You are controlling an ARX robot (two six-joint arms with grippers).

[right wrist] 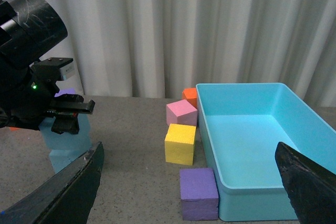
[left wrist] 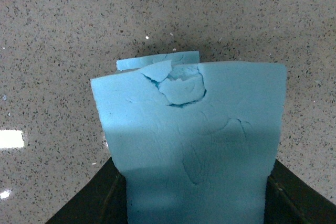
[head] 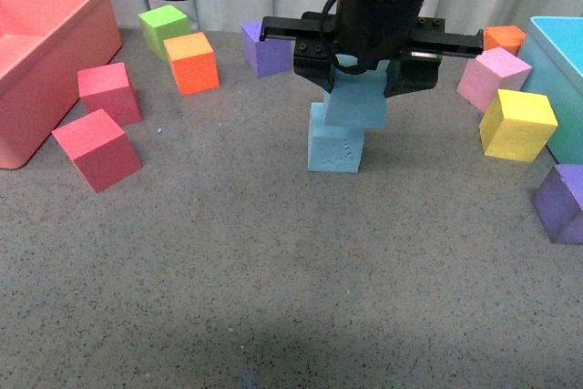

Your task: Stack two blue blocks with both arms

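Note:
One blue block (head: 335, 145) with an embossed mark on its front stands on the grey table. A second blue block (head: 357, 102) sits at its top, slightly turned and shifted right, with my left gripper (head: 360, 88) shut on it from above. The left wrist view is filled by the held block (left wrist: 191, 140) between the black fingers (left wrist: 105, 198); only an edge of the lower block (left wrist: 157, 61) shows past it. The right wrist view shows the left gripper (right wrist: 60, 113) and the held block (right wrist: 65, 135) far off. My right gripper (right wrist: 189, 182) is open and holds nothing.
A pink bin (head: 55, 61) stands at the left with two red cubes (head: 96, 148) beside it. Green (head: 164, 29), orange (head: 191, 63) and purple (head: 264, 47) cubes lie behind. On the right are pink (head: 492, 77), yellow (head: 516, 125) and purple (head: 560, 202) cubes by a light blue bin (right wrist: 252, 129).

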